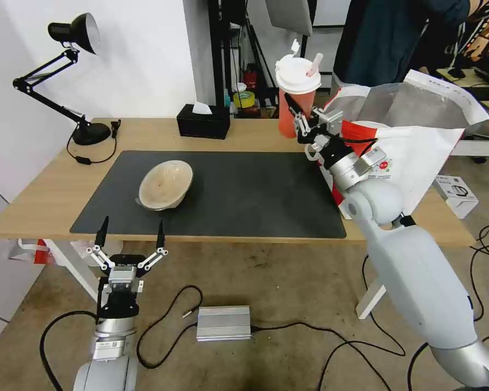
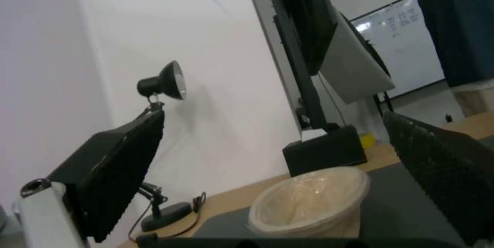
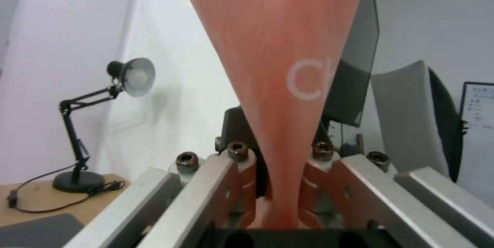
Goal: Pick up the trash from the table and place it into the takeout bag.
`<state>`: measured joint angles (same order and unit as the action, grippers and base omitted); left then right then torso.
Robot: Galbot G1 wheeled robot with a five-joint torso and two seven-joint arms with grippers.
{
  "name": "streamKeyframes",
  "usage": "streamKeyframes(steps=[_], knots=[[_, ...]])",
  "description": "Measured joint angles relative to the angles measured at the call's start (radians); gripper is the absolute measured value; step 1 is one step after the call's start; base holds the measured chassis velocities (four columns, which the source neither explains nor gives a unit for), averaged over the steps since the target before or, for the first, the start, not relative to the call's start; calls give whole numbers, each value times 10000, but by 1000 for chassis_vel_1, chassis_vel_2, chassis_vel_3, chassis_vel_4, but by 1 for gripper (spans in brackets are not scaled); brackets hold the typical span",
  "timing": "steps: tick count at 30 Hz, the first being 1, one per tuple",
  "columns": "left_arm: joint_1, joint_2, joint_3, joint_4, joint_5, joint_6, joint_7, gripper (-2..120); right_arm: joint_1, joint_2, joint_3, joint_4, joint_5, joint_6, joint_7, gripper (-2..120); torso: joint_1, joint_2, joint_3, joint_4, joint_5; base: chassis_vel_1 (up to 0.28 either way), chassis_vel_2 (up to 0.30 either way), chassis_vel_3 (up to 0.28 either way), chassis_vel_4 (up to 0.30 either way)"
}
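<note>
Left pincer (image 1: pixel 130 241) hangs low off the near tabletop (image 1: pixel 43 201) edge, fingers spread wide, nothing in it, aimed at the beige bowl (image 1: pixel 165 183), which lies tilted on the mat (image 1: pixel 255 190), well apart from the cup. Right pincer (image 1: pixel 304 127) is clenched on the cup (image 1: pixel 296 100) partway up its red body, at the far side of the tabletop just beside the bag (image 1: pixel 418 146); the wrist view shows the cup (image 3: pixel 280 66) wedged between both fingers, roughly upright. Looks like the cup is on its way to the bag. To do it well: keep the cup vertical so lid and straws stay put, clear the bag's near rim and strap with margin, go in over the open foil mouth, release only once the base is well inside. Grip is partway up the body, so the cup could tip if swung fast.
</note>
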<state>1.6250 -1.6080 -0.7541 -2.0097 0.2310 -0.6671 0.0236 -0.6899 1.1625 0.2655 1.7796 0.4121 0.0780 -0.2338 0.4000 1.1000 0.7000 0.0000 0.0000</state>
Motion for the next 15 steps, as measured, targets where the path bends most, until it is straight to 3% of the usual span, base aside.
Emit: streamKeyframes(steps=[15], knots=[[-23, 0, 38, 22, 15, 18, 22, 100, 229, -172, 478, -110, 176, -34, 33, 5, 0, 0, 0, 0, 0, 0, 0, 0, 0]])
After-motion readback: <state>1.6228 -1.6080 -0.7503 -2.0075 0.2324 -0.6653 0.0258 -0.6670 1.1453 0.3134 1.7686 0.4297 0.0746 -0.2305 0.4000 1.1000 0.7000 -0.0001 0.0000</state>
